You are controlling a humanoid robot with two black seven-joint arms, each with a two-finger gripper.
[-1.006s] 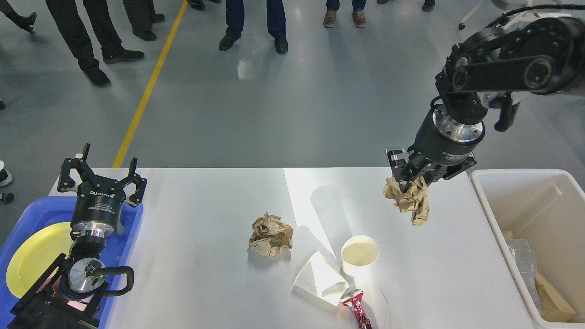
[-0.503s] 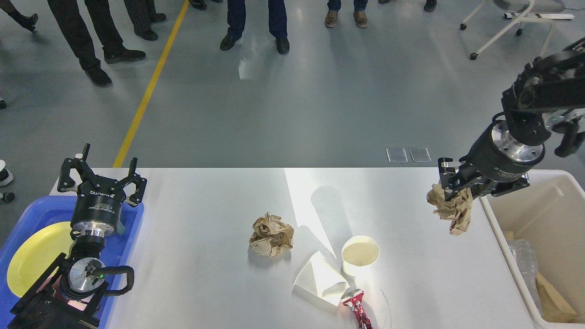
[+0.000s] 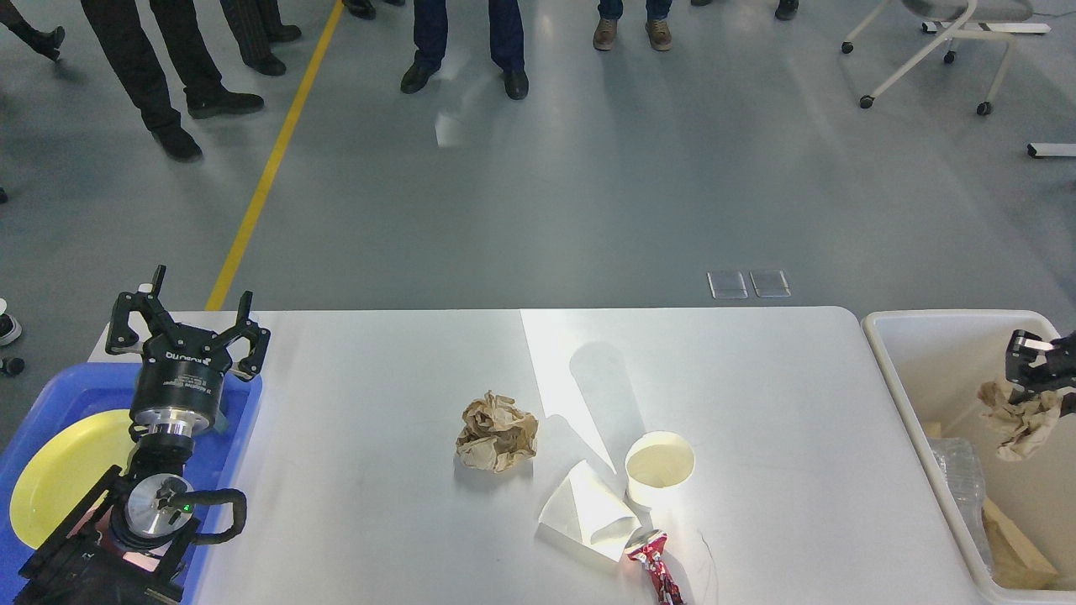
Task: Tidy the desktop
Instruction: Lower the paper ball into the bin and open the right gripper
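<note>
right gripper (image 3: 1032,388) is pinching a crumpled brown paper (image 3: 1019,418) over the bin (image 3: 912,336); left gripper (image 3: 187,332) is idling wide; another paper wad (image 3: 497,431), cups, wrapper are awaiting on the desktop (image 3: 370,504)

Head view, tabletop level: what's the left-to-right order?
Yellow plate → left hand → brown paper ball → white paper wedge → paper cup → bin → right hand holding crumpled paper.

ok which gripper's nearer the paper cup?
Right, though neither is close: it's off past the table's right end over the bin. Left sits further from the cup, by the tray.
</note>
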